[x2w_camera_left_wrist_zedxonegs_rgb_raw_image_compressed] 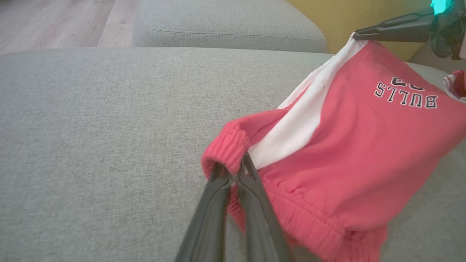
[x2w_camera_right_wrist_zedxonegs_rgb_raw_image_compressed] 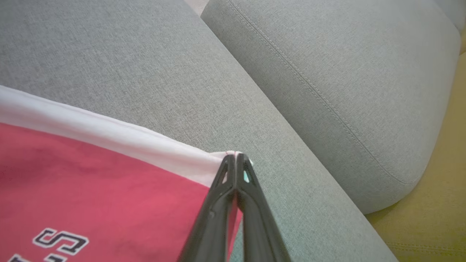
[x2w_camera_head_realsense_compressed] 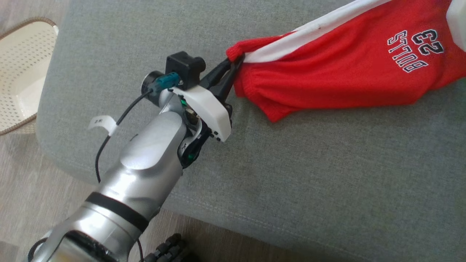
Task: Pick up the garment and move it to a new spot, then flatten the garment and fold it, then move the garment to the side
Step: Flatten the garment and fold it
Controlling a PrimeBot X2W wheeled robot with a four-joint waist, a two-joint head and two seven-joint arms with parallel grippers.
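Grey woven sofa seat [x2w_camera_head_realsense_compressed: 327, 189] spreads under both of my arms. A rounded back cushion [x2w_camera_right_wrist_zedxonegs_rgb_raw_image_compressed: 346, 83] of the same fabric lies beyond it, and a yellow surface [x2w_camera_right_wrist_zedxonegs_rgb_raw_image_compressed: 437, 211] past that. Off the seat's left end a pale perforated basket [x2w_camera_head_realsense_compressed: 22, 72] sits on the wood-look floor [x2w_camera_head_realsense_compressed: 22, 203].

The garment [x2w_camera_head_realsense_compressed: 327, 80], a pair of red shorts, hangs stretched between my 2 grippers over the seat. My left gripper [x2w_camera_head_realsense_compressed: 236, 62] is clamped tight on the ribbed waistband [x2w_camera_left_wrist_zedxonegs_rgb_raw_image_compressed: 227, 145]. Its 2 dark fingers meet with the red elastic pinched between the tips, right where the white stripe [x2w_camera_left_wrist_zedxonegs_rgb_raw_image_compressed: 302, 120] begins. My right gripper [x2w_camera_right_wrist_zedxonegs_rgb_raw_image_compressed: 236, 157] is closed just as hard, its tips pressed together on the far corner of that stripe. The stripe forms the taut top edge running from one grip to the other.

Below it the red cloth drapes loosely and sags toward the seat, bunching lowest on the waistband side near my left gripper. It looks to rest on the seat there, though I cannot be sure of contact. The lettering [x2w_camera_head_realsense_compressed: 417, 47], "BULLS 23" in black with a white outline, reads upside down from my head and sits on the half nearer my right gripper. My silver left forearm [x2w_camera_head_realsense_compressed: 145, 163] reaches in from the lower left, with a black cable [x2w_camera_head_realsense_compressed: 109, 138] looped beside it.
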